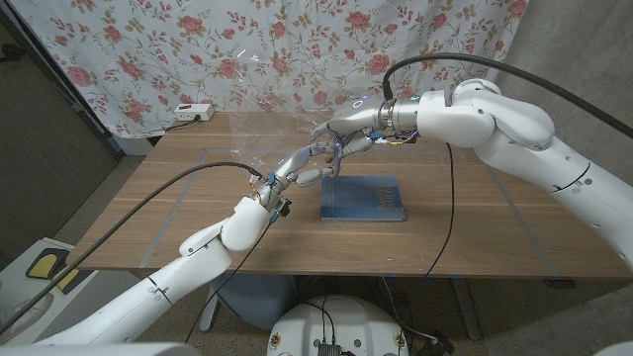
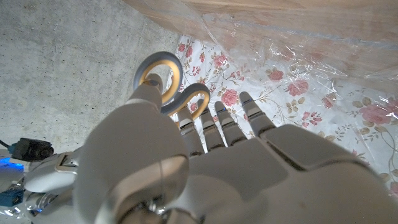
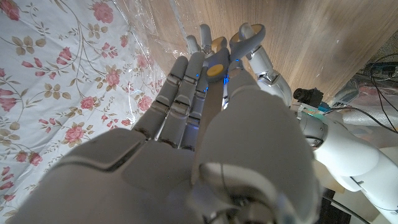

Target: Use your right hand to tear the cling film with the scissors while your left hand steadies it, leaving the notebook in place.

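Note:
The scissors [image 1: 338, 150] have grey handle rings [image 2: 158, 57] and a yellow pivot [image 3: 216, 68]. They lie along the fingers of my right hand [image 1: 348, 129] [image 3: 186, 137], which holds them above the table's middle, rings pointing away from its wrist. My left hand [image 1: 297, 170] [image 2: 249, 162] reaches up to meet it with fingers straight and apart, its thumb by a ring. The cling film [image 1: 247, 138] [image 2: 298, 56] [image 3: 155, 37] hangs as a crinkled clear sheet just beyond both hands. The blue notebook [image 1: 366, 200] lies flat under the right hand.
The wooden table [image 1: 495, 218] has bare room left and right of the notebook. A white power strip [image 1: 193, 112] sits at the back left edge. A floral curtain [image 1: 297, 49] hangs behind the table. Black cables trail from both arms.

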